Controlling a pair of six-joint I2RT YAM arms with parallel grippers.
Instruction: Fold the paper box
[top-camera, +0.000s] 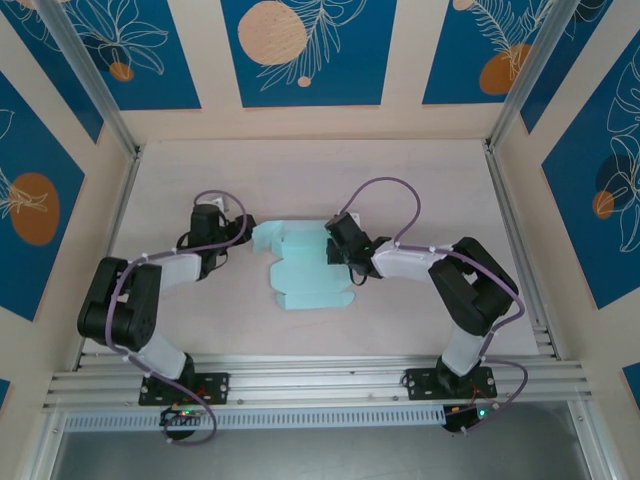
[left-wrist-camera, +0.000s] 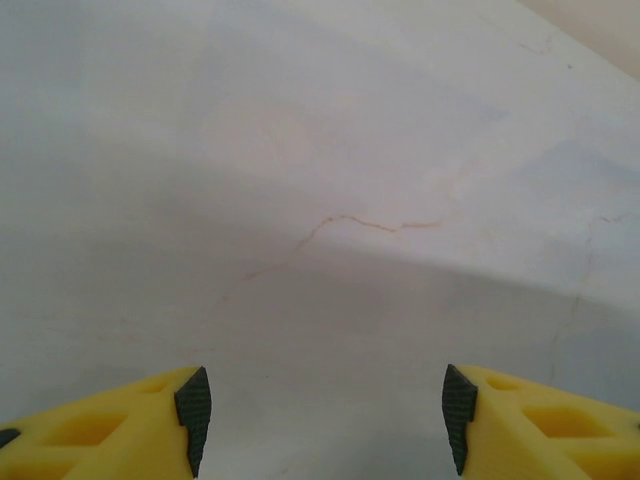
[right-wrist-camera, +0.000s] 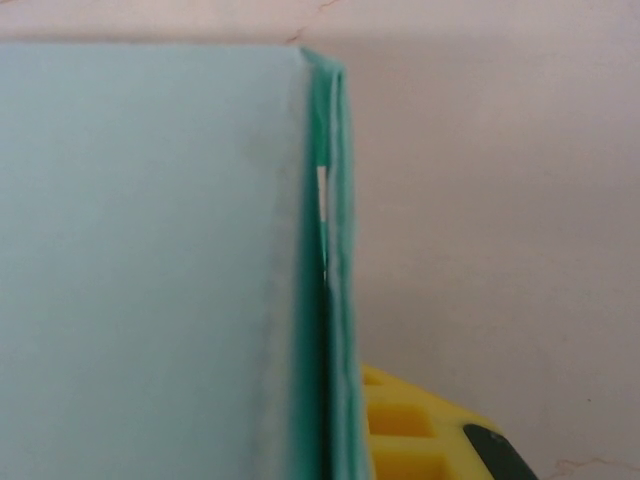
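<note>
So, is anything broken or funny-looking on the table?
Yes: a thin crack-like line wiggles across the table in front of the left tool. The paper box just looks partly folded, with no tears I can see.

My fingers (left-wrist-camera: 90, 435) are showing yellow with black pads (left-wrist-camera: 193, 410); paper box (top-camera: 305, 275) is reading pale blue-green; wall panels (top-camera: 300, 50) are showing blue leaf-print.

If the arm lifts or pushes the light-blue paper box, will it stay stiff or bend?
The paper box is probably floppy: it is thin card lying mostly flat with creased flaps. It looks light, so a push would likely slide it on the table.
</note>
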